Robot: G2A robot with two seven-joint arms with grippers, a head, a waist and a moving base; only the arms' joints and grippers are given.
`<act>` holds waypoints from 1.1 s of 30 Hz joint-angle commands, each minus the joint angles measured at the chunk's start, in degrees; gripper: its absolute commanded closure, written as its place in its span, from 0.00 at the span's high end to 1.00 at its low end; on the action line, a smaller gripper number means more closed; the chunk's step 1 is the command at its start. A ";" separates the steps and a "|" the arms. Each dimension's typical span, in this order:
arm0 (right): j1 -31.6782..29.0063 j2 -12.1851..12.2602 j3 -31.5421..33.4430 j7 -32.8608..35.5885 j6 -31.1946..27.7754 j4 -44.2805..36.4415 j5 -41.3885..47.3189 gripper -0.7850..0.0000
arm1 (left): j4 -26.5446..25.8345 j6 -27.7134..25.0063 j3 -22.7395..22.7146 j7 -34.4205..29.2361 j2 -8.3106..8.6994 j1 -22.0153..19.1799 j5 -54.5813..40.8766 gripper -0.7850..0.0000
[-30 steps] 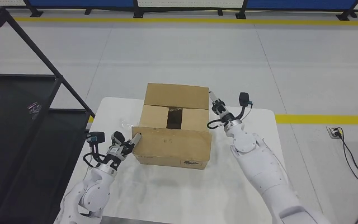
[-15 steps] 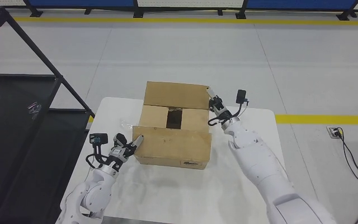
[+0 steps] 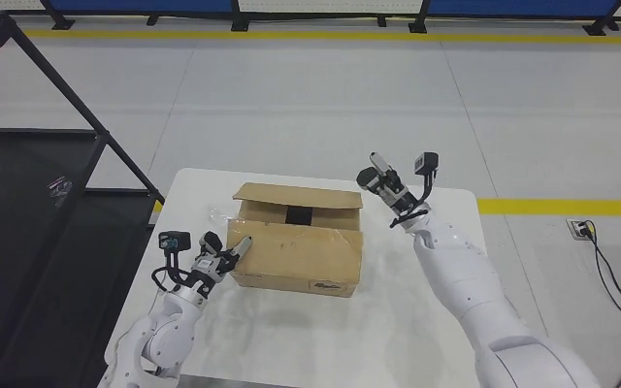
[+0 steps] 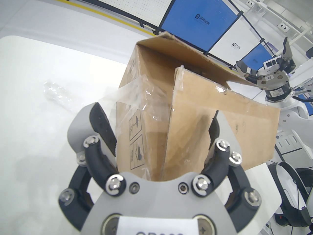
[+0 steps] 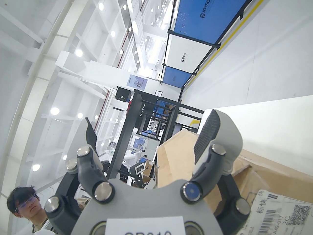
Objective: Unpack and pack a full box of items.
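1. White surface in a bright hall; the cardboard box sits at its middle, far flap leaning over the opening.
2. Left gripper: fingers spread wide astride the box's near corner, gripping nothing.
3. Right gripper: fingers apart, empty, raised beside the far corner.
4. Risk: loose clear film at the near corner may snag the left fingers, dragging the box askew.

The box sits mid-table, nearer the rear edge. My left gripper is at its front left corner, with that corner between my fingers. My right gripper hangs above its rear right corner, apart from it. Film lies on the table beside its left side.
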 commanded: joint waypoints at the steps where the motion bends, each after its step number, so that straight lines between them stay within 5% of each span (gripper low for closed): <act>1: -0.01 0.14 -0.02 0.75 -0.28 -0.62 -0.29 1.00 | 0.14 0.01 0.22 0.10 -0.06 -0.10 0.15 1.00; 9: 0.04 0.62 -1.67 5.28 2.59 -4.41 -4.56 1.00 | 0.64 0.12 0.71 0.82 -0.28 -0.44 0.61 1.00; 20: -2.11 2.25 -2.33 12.38 15.99 -13.12 -8.29 1.00 | 1.38 2.79 1.81 3.36 -0.88 -1.61 0.94 1.00; 33: -9.26 3.29 -2.18 18.97 23.27 -26.34 -4.88 1.00 | 4.60 8.12 4.97 7.29 -2.13 -4.34 3.31 1.00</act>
